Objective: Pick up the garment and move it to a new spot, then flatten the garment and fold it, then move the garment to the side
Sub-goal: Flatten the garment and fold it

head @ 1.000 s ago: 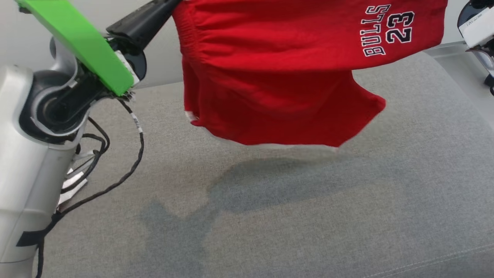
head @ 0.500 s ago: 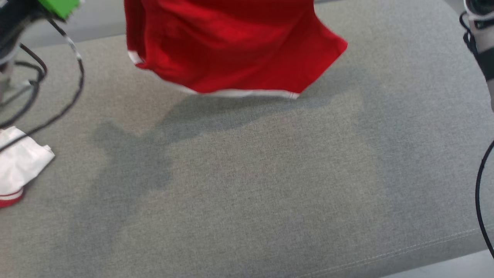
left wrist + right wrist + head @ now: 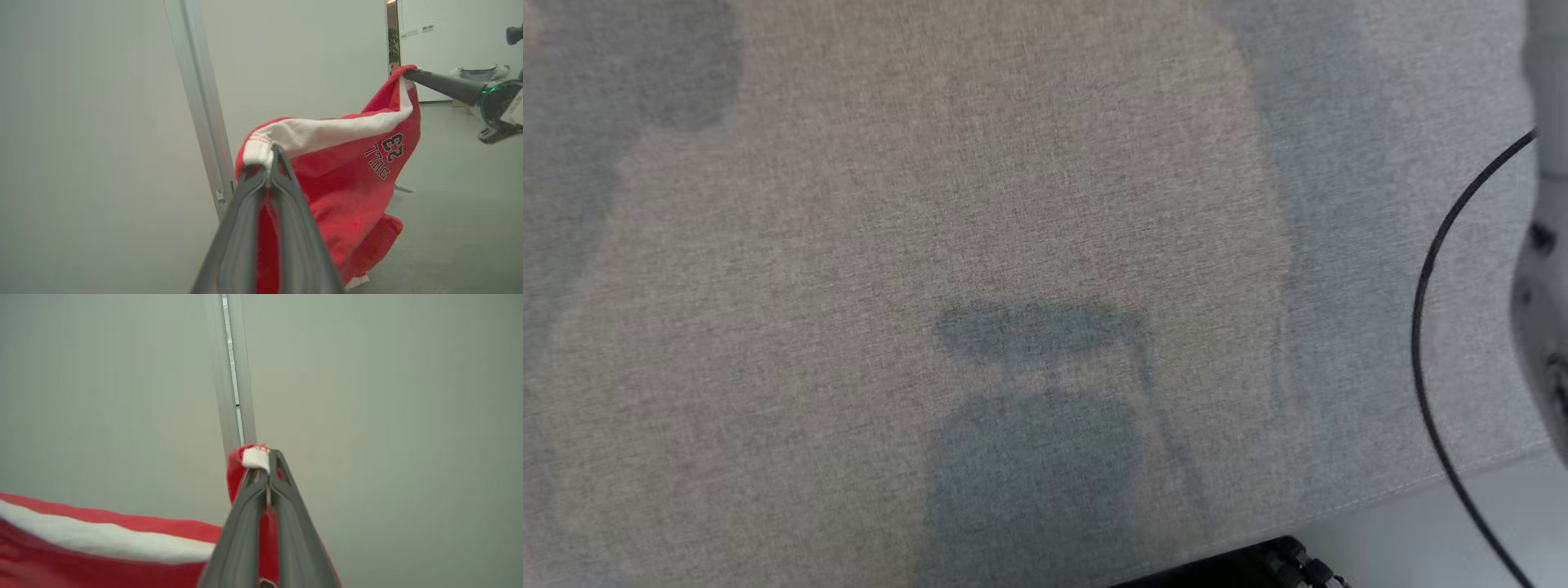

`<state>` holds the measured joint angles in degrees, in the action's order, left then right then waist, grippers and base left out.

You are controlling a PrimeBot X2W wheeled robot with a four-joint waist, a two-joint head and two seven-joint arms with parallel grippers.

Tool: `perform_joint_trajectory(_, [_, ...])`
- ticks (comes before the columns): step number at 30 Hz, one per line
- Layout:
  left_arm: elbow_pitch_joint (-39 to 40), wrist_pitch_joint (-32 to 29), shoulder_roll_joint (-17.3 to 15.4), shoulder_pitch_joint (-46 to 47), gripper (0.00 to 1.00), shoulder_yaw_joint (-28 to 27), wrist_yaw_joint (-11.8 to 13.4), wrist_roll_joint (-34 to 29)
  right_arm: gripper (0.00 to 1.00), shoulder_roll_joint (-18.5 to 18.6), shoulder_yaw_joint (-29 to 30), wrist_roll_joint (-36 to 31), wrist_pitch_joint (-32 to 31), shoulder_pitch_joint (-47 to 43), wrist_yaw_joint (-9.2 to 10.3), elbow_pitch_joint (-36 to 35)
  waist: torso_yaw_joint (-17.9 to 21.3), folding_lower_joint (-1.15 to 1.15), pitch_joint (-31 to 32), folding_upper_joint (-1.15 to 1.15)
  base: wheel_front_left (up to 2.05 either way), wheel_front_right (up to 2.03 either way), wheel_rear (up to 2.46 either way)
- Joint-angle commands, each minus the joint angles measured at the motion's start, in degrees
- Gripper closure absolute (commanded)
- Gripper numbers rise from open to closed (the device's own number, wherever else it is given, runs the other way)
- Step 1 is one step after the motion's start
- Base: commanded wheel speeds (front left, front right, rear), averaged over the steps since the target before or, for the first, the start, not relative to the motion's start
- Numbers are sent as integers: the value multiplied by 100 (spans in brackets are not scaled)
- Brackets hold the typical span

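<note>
Since the earlier frames the head camera has tipped downward, so the red cloth that filled the top of its view has slid out past the upper edge.

The garment (image 3: 347, 179), red shorts with a white band and an upside-down "23" print, hangs in the air at centre right of the left wrist view, stretched and sagging between the two grippers. The left gripper (image 3: 270, 163) has its jaws pressed together on a white corner of the band at the middle of that frame. The right gripper (image 3: 408, 74), at the upper right, pinches the band's far end. In the right wrist view the right gripper (image 3: 269, 459) shows jaws closed tight on a small white and red tuft, with the garment (image 3: 81, 555) running off the lower left corner, blurred.

Behind the cloth stand a pale wall and a light upright post (image 3: 204, 122). A grey tub-like thing (image 3: 478, 73) sits far back at the upper right, too small to tell what is in it.

In the head view, the grey fabric surface (image 3: 849, 245) carries soft shadows, and a black cable (image 3: 1429, 286) curves down the right side beside a pale forearm (image 3: 1543, 286) cut off by the edge. The left fingers hide part of the garment's lower half.
</note>
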<state>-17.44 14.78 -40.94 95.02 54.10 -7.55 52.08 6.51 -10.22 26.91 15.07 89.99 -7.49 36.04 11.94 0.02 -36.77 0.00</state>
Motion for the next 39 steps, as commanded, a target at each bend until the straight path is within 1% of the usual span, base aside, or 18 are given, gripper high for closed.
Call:
perform_joint_trajectory(1, [13, 46, -114, -120, 100, 50, 13, 62, 100, -56, -66, -127, 16, -333, 1, -121, 202, -2, -1014, 0, 0, 0, 0])
perform_joint_trajectory(3, [89, 50, -121, -232, 100, 52, 13, 112, 100, -79, -100, -135, 17, -466, 1, -212, 201, -2, -1038, 0, 0, 0, 0])
perform_joint_trajectory(5, [266, 41, -131, -516, 100, -9, 13, 224, 100, -93, -164, -169, 17, -799, 1, -377, 180, -2, -1055, 0, 0, 0, 0])
perform_joint_trajectory(7, [508, 42, -105, -887, 100, -98, 12, 341, 100, -32, -178, -151, 17, -1205, 1, -578, 122, -2, -1017, 0, 0, 0, 0])
perform_joint_trajectory(9, [865, 42, -97, -1380, 100, -48, 12, 389, 100, 111, -201, -138, 18, -1619, 1, -840, 47, -2, -887, 0, 0, 0, 0])
perform_joint_trajectory(11, [1174, 41, -189, -1865, 100, 1, 12, 375, 100, 271, -204, -63, 17, -2096, 1, -1086, -22, -2, -696, 0, 0, 0, 0])
perform_joint_trajectory(15, [1523, 39, -307, -2879, 100, 221, 12, 238, 100, 649, -224, 89, 18, -3181, 1, -1470, -159, -2, -247, 0, 0, 0, 0])
perform_joint_trajectory(17, [1524, 39, -265, -3322, 100, 233, 12, 136, 100, 851, -226, 162, 18, -3712, 1, -1598, -225, -2, -25, 0, 0, 0, 0])
perform_joint_trajectory(22, [1385, 39, -76, -4280, 100, 309, 12, -193, 100, 1193, -228, 240, 18, -4923, 1, -1791, -312, -2, 490, 0, 0, 0, 0])
perform_joint_trajectory(27, [1207, 40, 176, -5148, 100, 82, 12, -440, 100, 1373, -318, 218, 17, -5860, 1, -1918, -352, -2, 952, 0, 0, 0, 0])
perform_joint_trajectory(33, [1302, 40, 373, -6115, 100, -234, 12, -673, 100, 1426, -190, 330, 18, -6831, 2, -2137, -407, -2, 1468, 0, 0, 0, 0])
perform_joint_trajectory(39, [1415, 40, 516, -6982, 100, -553, 12, -946, 100, 1352, 300, 295, 19, -7873, 5, -2616, -500, -2, 1887, 0, 0, 0, 0])
